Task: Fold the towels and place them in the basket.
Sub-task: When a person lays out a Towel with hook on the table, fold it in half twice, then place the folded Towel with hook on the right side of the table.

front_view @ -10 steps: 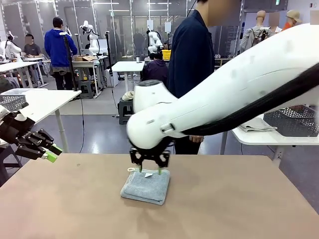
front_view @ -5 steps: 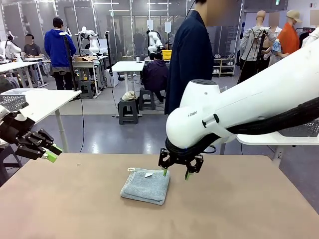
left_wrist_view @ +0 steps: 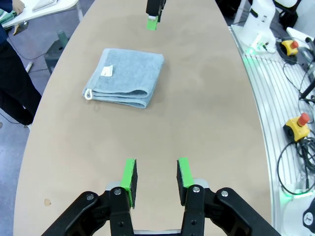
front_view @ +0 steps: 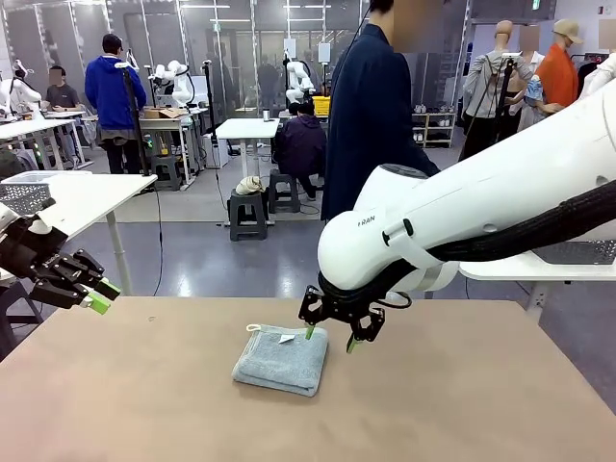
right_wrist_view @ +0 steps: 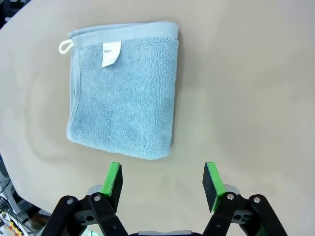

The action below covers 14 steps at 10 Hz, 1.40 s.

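Folded grey-blue square terry towel [front_view: 281, 362] lies flat mid-way on the brown tabletop [front_view: 462, 385], white label [front_view: 287, 338] up; right tool [front_view: 330, 339] hangs just beside its far right edge, released, empty; left tool [front_view: 104, 296] near the tabletop's left edge, jaws apart, empty.
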### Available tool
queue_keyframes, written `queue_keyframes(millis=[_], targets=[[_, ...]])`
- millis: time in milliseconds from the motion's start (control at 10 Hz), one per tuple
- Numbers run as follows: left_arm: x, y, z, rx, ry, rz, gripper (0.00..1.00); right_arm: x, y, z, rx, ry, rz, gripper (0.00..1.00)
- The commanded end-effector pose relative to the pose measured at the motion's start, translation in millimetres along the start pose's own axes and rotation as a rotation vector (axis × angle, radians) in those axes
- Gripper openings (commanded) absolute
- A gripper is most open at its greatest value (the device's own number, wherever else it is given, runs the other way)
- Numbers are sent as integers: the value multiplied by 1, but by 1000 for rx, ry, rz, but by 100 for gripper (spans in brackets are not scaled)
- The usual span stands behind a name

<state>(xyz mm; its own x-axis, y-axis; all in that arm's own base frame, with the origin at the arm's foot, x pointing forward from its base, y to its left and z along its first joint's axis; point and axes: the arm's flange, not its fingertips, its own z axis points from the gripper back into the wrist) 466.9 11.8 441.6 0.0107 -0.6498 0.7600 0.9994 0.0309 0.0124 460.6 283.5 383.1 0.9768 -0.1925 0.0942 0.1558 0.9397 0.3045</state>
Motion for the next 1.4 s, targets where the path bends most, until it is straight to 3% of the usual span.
queue_keyframes(millis=[0,900,1300], targets=[[0,0,1,1,-5,-3,44,-2,0,4,-7,10,9,82],[0,0,1,1,-5,-3,44,-2,0,4,-7,10,9,82],[0,0,1,1,-5,-3,44,1,16,-29,13,-1,-46,82]])
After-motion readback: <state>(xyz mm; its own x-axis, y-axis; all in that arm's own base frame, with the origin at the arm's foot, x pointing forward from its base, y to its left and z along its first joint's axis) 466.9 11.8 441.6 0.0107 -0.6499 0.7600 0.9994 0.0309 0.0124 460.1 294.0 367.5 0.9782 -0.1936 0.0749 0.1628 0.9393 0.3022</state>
